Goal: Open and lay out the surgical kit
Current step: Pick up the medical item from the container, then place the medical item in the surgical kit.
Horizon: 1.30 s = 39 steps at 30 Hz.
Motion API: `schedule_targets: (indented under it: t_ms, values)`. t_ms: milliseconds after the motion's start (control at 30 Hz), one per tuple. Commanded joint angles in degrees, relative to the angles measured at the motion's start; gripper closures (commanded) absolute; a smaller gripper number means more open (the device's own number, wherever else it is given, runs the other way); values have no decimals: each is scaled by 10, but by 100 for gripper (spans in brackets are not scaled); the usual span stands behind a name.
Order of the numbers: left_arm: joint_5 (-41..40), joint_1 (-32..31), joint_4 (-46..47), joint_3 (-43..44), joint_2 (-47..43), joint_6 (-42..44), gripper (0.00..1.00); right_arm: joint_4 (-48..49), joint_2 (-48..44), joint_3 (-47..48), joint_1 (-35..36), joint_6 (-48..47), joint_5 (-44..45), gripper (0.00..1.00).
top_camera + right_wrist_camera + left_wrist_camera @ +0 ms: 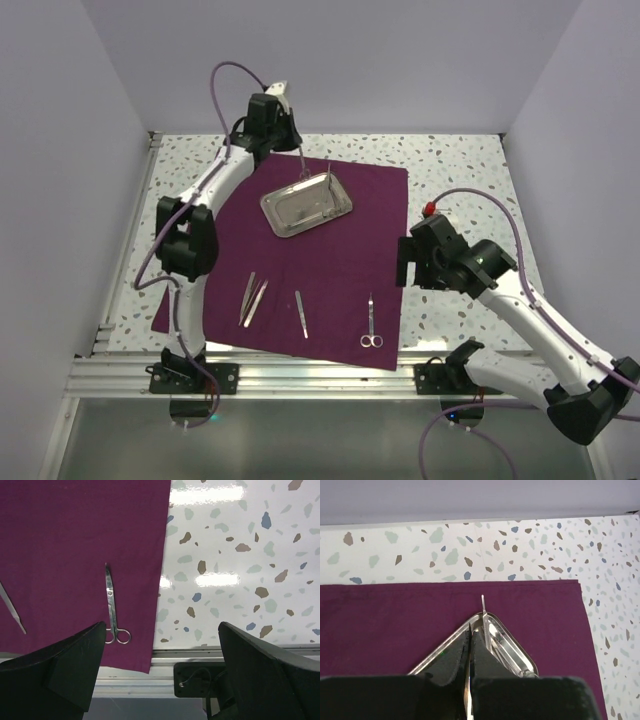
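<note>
The dark purple cloth [340,250] lies spread flat on the table. On its far part rests the shiny steel tray [305,205]. My left gripper [297,150] hangs over the tray's far corner, shut on slim silver scissors [468,650] that show as a thin strip between the black fingers [487,657]. A slim silver tip [483,611] rises at the tray [512,652] corner. Along the cloth's near edge lie two tweezers [252,300], a single one [301,313] and ring-handled scissors [371,327]. My right gripper [405,262] hovers open beside the cloth's right edge, holding nothing; its view has the scissors [112,610] at lower left.
Speckled white tabletop [460,170] surrounds the cloth, with walls on three sides. An aluminium rail [320,375] with the arm mounts runs along the near edge. The cloth's [75,540] right edge lies just left of my right gripper [162,630].
</note>
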Motion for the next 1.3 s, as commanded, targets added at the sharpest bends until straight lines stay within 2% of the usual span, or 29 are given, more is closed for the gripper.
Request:
schedule_targets:
  t_ms: [0,133,367,633,900,1200,1267]
  values:
    - [-27,-37,-16,-91,-99,-6,100,18,-34,-13,-2,8,-21,1]
    - [-38,-127,-5,-173,-142,-61,100,11,-77,-23,-2,2,-31,2]
    - [-69,-252,40,-296,-175,-221,100,-63,-147,-1,-1,-12,-26,2]
    - [-123,-376,15,-333,-176,-265,100,-127,-227,0,-1,-23,-19,2]
    - [-144,-431,3,-377,-200,-286,100,-129,-237,4,-1,-37,-35,2]
    - [-139,-439,-47,-399,-207,-309,100,-114,-230,-7,-1,-42,-42,2]
    - [-141,-438,-72,-395,-207,-307,86,-113,-228,-8,-1,-41,-40,2]
